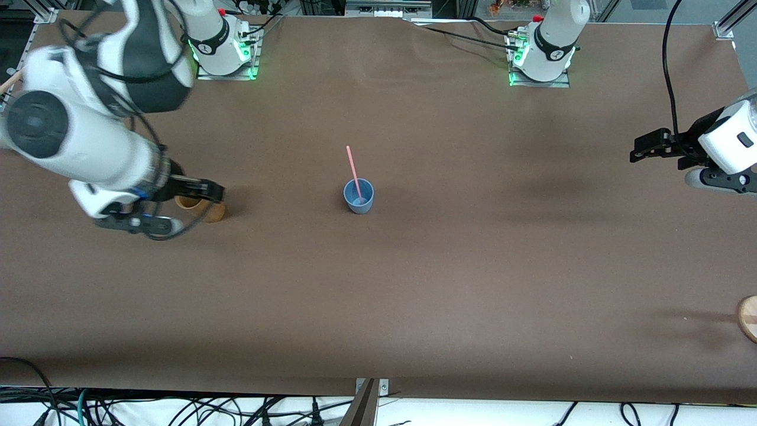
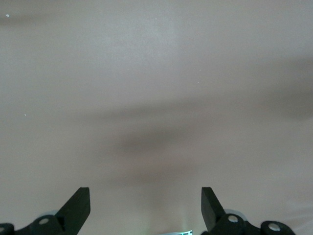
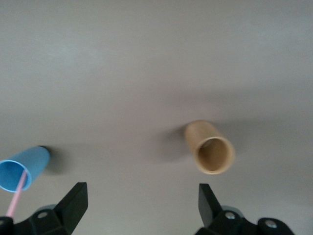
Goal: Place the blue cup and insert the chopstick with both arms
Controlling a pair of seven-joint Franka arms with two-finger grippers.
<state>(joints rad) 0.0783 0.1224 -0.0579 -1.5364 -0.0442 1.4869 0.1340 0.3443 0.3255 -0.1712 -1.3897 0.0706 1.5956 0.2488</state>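
The blue cup (image 1: pixel 358 197) stands upright at the middle of the table. The pink chopstick (image 1: pixel 353 168) stands in it, leaning on the rim. Both also show at the edge of the right wrist view, the cup (image 3: pixel 24 166) and the chopstick (image 3: pixel 17 196). My right gripper (image 1: pixel 214 190) is open and empty, high up near the orange-brown cup (image 1: pixel 216 212) toward the right arm's end of the table. My left gripper (image 1: pixel 640 148) is open and empty, over bare table toward the left arm's end, well away from the blue cup. Its wrist view shows only table between its fingers (image 2: pixel 78 205).
The orange-brown cup (image 3: pixel 210 147) stands well below my right gripper's fingers (image 3: pixel 73 200). A round wooden object (image 1: pixel 749 316) lies at the table edge at the left arm's end, nearer the front camera. Cables hang along the table's front edge.
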